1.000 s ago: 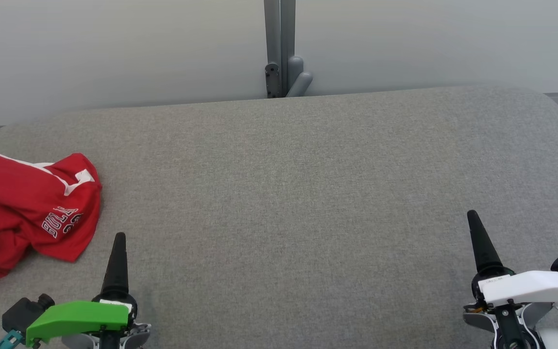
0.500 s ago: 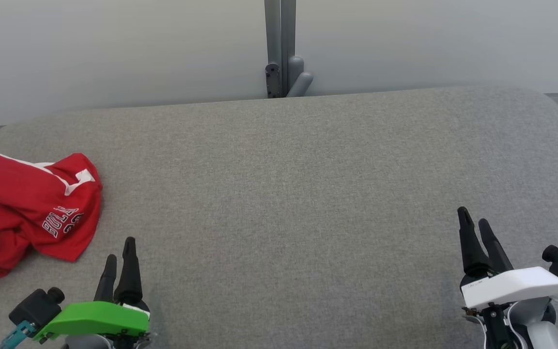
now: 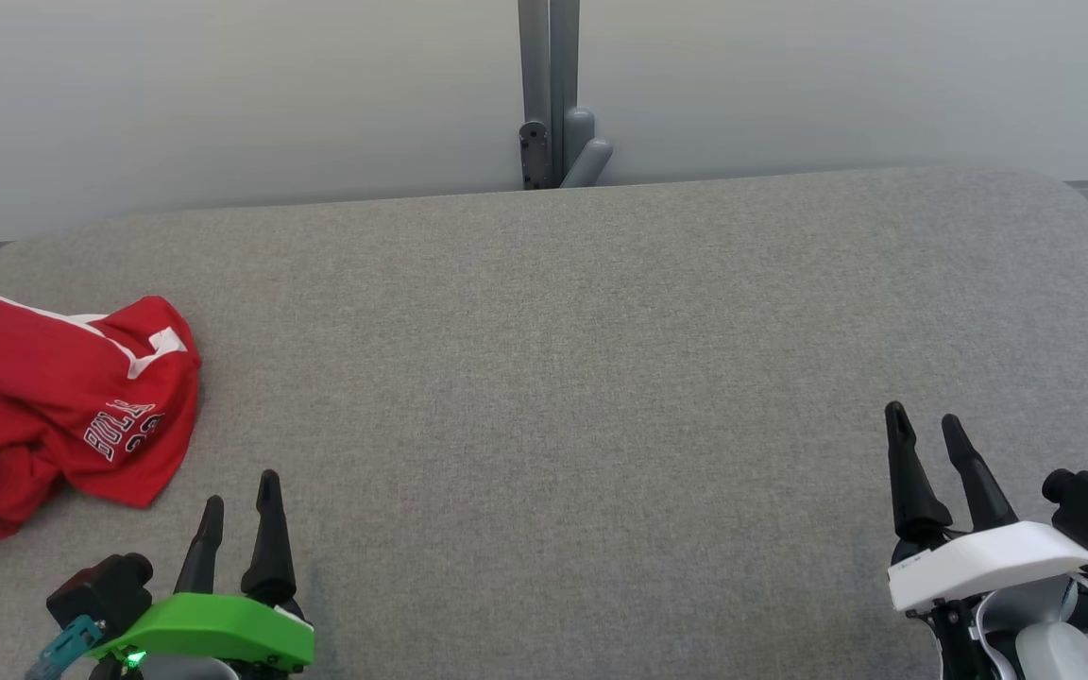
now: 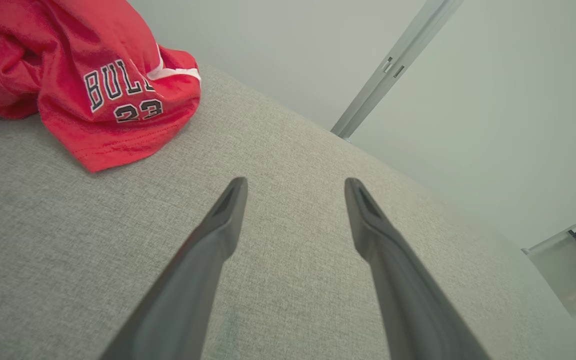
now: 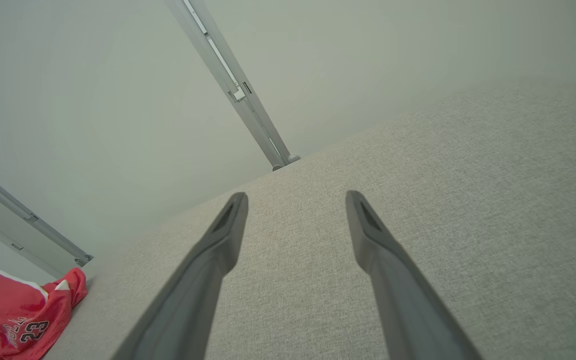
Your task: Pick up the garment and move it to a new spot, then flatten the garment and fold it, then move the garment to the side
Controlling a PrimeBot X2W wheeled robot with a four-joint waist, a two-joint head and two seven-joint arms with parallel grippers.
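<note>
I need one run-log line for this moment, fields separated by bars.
left gripper: open, empty | right gripper: open, empty | garment: crumpled, untouched, grey surface left side

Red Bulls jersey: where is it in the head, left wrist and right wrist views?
Head view: red Bulls jersey at the left edge, crumpled on the grey cushion.
Left wrist view: jersey at top left.
Right wrist view: jersey in the bottom left corner.
Shared landmark: grey metal post behind the cushion.

Garment (image 3: 53, 406) cut off at left edge; lettering partly folded under.
</note>
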